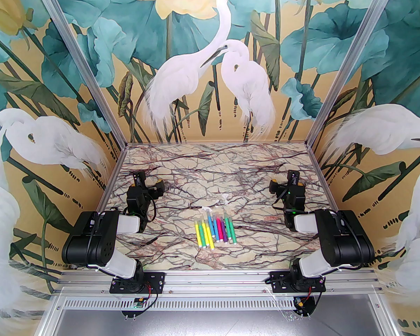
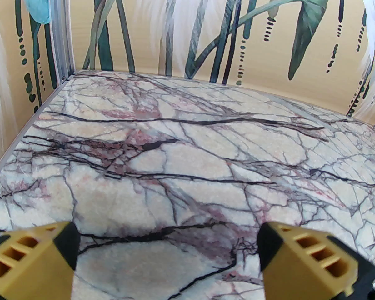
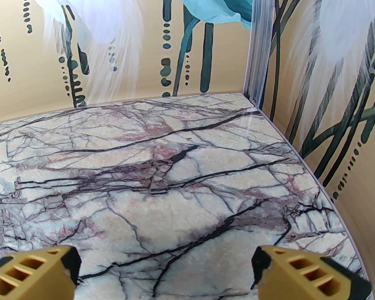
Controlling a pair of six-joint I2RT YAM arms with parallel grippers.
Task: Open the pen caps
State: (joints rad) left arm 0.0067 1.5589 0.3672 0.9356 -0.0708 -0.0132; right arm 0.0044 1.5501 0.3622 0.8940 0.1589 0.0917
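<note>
Pens (image 1: 215, 230) lie side by side mid counter (image 1: 182, 257), seemingly for either arm's reach; left claw (image 2: 167, 248) and right claw (image 3: 165, 264) gape wide, empty.

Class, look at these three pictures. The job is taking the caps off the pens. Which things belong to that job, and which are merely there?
Belong to the job:
- pens, lying in a row
- clear caps, hard to make out
- left gripper and right gripper, both open

Merely there:
- marble table
- bird-painted walls
- metal frame
</note>
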